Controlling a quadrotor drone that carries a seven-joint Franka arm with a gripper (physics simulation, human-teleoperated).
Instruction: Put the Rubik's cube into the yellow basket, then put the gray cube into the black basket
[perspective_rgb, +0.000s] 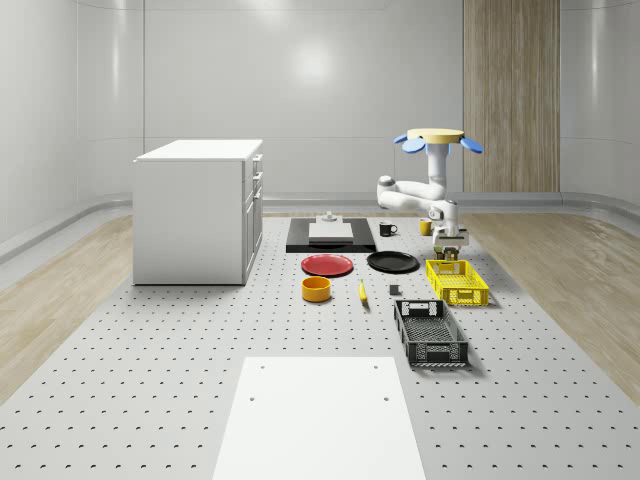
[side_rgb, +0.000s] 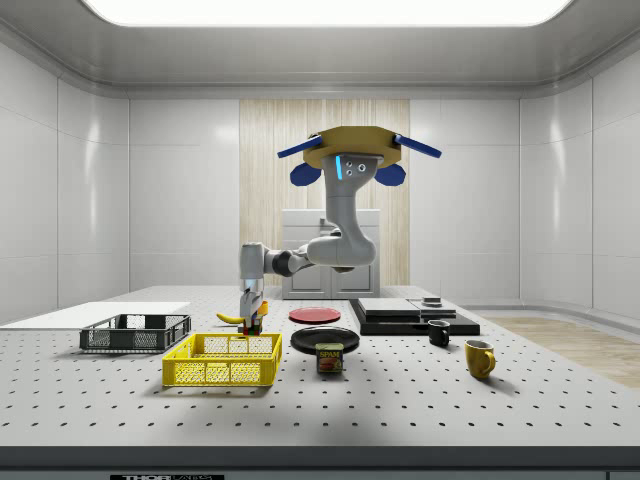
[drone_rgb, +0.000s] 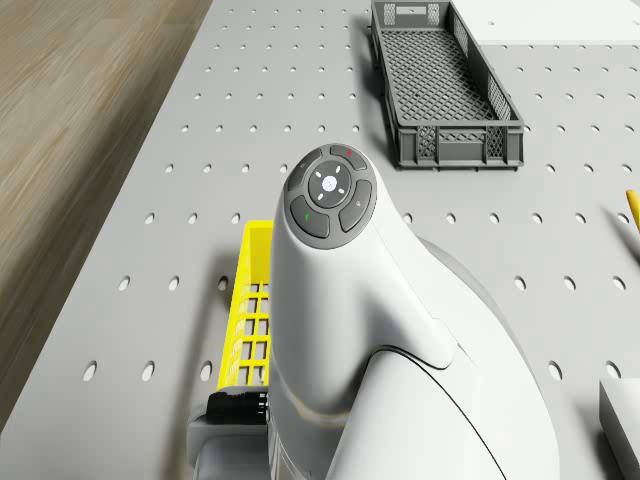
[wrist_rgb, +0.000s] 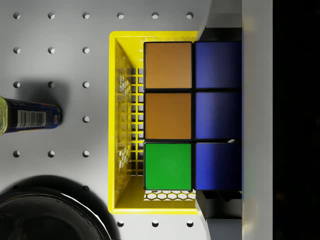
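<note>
Whole-scene view: I have the drone (perspective_rgb: 436, 137) hovering just behind the rear end of the yellow plastic mesh basket (perspective_rgb: 457, 281), its white arm bent down so the gripper (perspective_rgb: 451, 250) hangs over that end. The black plastic mesh basket (perspective_rgb: 430, 333) sits just in front of the yellow basket. I cannot pick out the gray cube with any confidence.

Side view: the gripper (side_rgb: 251, 322) is above the yellow basket's (side_rgb: 222, 360) far rim, with the multicoloured Rubik's cube (side_rgb: 250, 325) pinched between its fingers, above the basket floor rather than resting in it. A small tin (side_rgb: 330, 358) and a black round plate (side_rgb: 325, 339) lie just beside the yellow basket.

Drone view: the arm's white link covers most of the yellow basket (drone_rgb: 252, 310); the black basket (drone_rgb: 443, 88) lies well apart beyond it.

Wrist view: the Rubik's cube (wrist_rgb: 168, 120) is clamped in the gripper, orange, green and blue faces showing, directly over the yellow basket's (wrist_rgb: 114, 125) end compartment.

Step in hand, my judgement: release into the yellow basket. I would lower until the cube is below the rim, keep it square to the walls, then part the fingers. Dropping from height risks a bounce off the rim.

Surface: gray perforated table (perspective_rgb: 150, 380) with a white sheet (perspective_rgb: 320, 420) at the front. Room: pale panelled walls, wood-panel strip behind, wooden floor either side, white cabinet (perspective_rgb: 198, 210) well apart from the yellow basket.
</note>
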